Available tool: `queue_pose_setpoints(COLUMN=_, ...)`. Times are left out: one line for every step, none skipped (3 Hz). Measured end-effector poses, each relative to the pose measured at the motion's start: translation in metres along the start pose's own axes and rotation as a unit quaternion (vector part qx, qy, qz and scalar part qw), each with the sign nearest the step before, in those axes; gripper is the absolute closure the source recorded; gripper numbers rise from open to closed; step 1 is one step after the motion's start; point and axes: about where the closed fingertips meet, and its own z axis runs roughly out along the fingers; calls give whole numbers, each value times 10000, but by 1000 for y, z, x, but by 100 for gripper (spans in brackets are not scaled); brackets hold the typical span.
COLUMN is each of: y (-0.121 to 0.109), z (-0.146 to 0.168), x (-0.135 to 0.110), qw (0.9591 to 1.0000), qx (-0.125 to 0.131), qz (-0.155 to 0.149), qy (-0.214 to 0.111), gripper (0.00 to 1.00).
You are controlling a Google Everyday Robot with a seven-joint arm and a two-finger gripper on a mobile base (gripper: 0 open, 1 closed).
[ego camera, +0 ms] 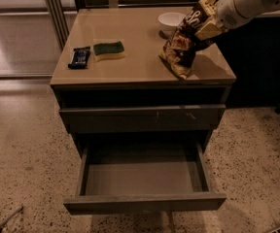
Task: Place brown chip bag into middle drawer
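- Camera view: the gripper (209, 27) is at the far right of the counter (130, 64), above its right side, and its jaws are closing on the upper end of the brown chip bag (183, 47).
- The bag is tilted between the jaws, with the upper end to the right and the lower end down by the near right corner of the counter. I judge it is taken at the top so that it can be carried over the edge and lowered end first.
- The middle drawer (142, 178) is pulled out toward the near side, under the counter, and its grey floor is bare. I judge it stands open to receive the bag from above. The bag is not yet over it, but well apart, higher and more to the right.
- The drawer front above (140, 118), with small pale scratches, seems pushed in, so it should not block the way down.
- A white bowl (171, 19) stands just behind the bag. A green sponge (109, 50) and a dark snack bar (79, 56) lie at the left, well apart from the bag.
- Hard to make out: whether the lower end of the bag touches the counter or is just above it.
- The jaws are mostly covered by the bag. The arm (249, 1) is cut off at the right and top edges. The far part of the open drawer lies in shadow.
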Motion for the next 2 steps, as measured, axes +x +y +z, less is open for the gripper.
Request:
queue_pose_setpoints(y=5, z=0, x=-3, qw=9999, qx=-92, qz=-100, qy=-61, gripper=98)
queue_pose_setpoints(y=19, z=-20, x=-15, qw=9980, qx=-374, qz=-403, qy=-315, gripper=100)
